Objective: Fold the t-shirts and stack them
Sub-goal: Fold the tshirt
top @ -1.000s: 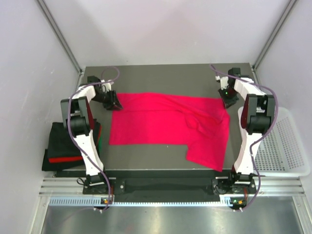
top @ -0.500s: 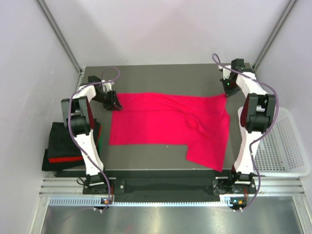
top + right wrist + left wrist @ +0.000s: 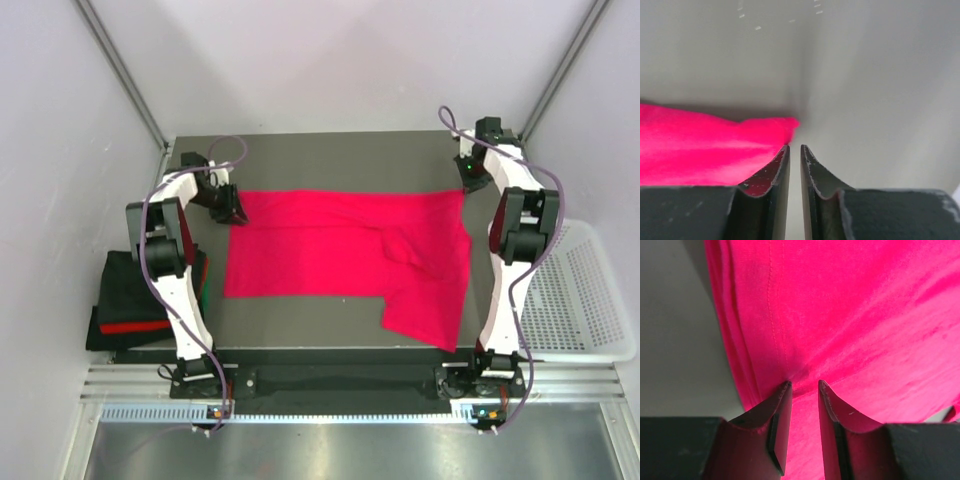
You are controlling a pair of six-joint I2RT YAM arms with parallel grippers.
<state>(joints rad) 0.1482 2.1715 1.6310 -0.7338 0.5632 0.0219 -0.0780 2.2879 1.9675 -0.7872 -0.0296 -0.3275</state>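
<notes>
Nearest me on the left, the pile (image 3: pixel 125 290) of folded shirts sits off the side of the table (image 3: pixel 320 160), beside the left arm: black on top, a red edge showing along its near side, a sliver of green at its right. On the right, a white mesh basket (image 3: pixel 590 300) stands just off the table's other side. Between them the magenta shirt (image 3: pixel 330 250) lies spread across the table. Its right part reaches down almost to the near edge, while the left part stops well short of it. I see a small ruck in the cloth right of centre. Further back, its far edge runs nearly straight from one arm's tip to the other. At the far-left corner the left jaws are down on the shirt (image 3: pixel 850 315), part open. Creases in the cloth run in to the gap between the tips, but nothing is pinched there, with grey table (image 3: pixel 675 340) to the left. At the far-right corner the right jaws stand only a slit apart with nothing in them. The shirt's corner (image 3: pixel 700 145) lies just left of them, and bare table (image 3: pixel 865 100) lies beyond.
</notes>
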